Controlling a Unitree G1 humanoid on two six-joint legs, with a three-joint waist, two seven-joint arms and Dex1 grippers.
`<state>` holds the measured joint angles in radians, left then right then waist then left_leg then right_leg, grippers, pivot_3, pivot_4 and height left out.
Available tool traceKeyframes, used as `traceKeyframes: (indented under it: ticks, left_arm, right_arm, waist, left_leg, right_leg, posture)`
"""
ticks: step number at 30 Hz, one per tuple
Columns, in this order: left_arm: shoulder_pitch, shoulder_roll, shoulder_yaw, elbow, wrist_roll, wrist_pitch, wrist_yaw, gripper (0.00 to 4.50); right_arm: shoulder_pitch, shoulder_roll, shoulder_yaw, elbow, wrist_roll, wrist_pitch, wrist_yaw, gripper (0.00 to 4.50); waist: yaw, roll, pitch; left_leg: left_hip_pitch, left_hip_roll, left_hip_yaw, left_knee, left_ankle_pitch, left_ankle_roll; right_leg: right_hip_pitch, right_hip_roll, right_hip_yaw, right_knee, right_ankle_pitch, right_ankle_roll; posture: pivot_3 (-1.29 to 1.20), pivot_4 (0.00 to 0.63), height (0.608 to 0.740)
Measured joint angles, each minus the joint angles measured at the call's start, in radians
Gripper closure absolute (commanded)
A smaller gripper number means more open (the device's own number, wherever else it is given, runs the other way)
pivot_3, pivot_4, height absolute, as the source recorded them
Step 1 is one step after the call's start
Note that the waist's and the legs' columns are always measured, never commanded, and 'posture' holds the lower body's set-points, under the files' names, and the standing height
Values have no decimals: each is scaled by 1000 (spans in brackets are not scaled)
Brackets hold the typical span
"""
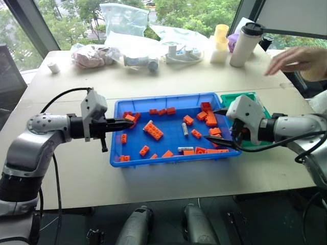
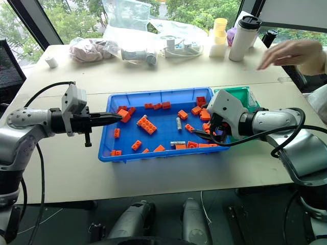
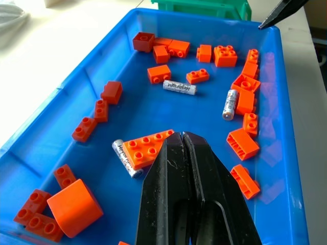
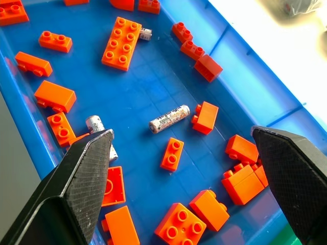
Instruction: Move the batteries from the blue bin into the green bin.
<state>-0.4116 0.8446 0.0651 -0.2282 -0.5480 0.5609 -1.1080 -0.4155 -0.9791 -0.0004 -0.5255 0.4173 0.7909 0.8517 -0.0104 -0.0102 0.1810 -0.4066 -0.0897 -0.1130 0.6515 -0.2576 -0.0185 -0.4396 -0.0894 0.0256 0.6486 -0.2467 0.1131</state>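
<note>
The blue bin [image 1: 168, 159] sits mid-table, strewn with orange bricks [image 1: 153, 130]. Among them lie the batteries: one [image 1: 185, 128] near the middle, one [image 1: 185, 149] by the front rim, and a third [image 3: 126, 157] tucked against the long brick. The green bin [image 1: 237, 97] stands against the blue bin's far right corner, partly hidden behind my right wrist. My left gripper [image 1: 132, 122] is shut and empty, hovering over the blue bin's left end. My right gripper [image 1: 212, 124] is open over the right end, and the middle battery [image 4: 169, 118] shows between its fingers [image 4: 87, 163].
A person's hand [image 1: 294, 58] reaches over the table at the back right. Along the far edge stand a white tumbler [image 1: 245, 45], yellow cups [image 1: 220, 43], clear plastic bags [image 1: 125, 20] and a pink bundle [image 1: 92, 55]. Bare tabletop surrounds the bins.
</note>
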Motion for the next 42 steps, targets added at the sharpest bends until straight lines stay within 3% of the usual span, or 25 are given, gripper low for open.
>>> traceKeyframes:
  ticks: [22,28,36,42]
  left_arm:
    - [5,0,8,-10,-23,1,21,4500]
    - [0,3,10,-7,-20,-1,26,4500]
    - [-13,6,32,26,-6,-5,43,4500]
    - [20,15,48,9,-7,-2,48,4500]
  right_arm:
    - [-69,44,89,12,-4,10,19,45]
    - [-240,234,248,111,-53,89,-52,45]
    - [-470,592,397,418,-109,337,-209,45]
    - [-498,684,431,537,-134,373,-242,45]
  waist:
    - [0,0,0]
    - [-8,0,0]
    - [-4,0,0]
    - [-7,0,0]
  left_leg:
    - [0,0,0,0,0,0]
    - [0,1,0,-1,0,-1]
    - [-1,0,-1,-1,4,-7]
    - [-1,0,-2,-1,4,-7]
  right_leg:
    - [0,0,0,0,0,0]
    - [-2,0,0,1,0,0]
    - [-3,1,0,1,0,0]
    - [-3,1,0,1,0,0]
  posture:
    - [0,150,740]
    - [0,150,740]
    - [0,150,740]
    - [0,150,740]
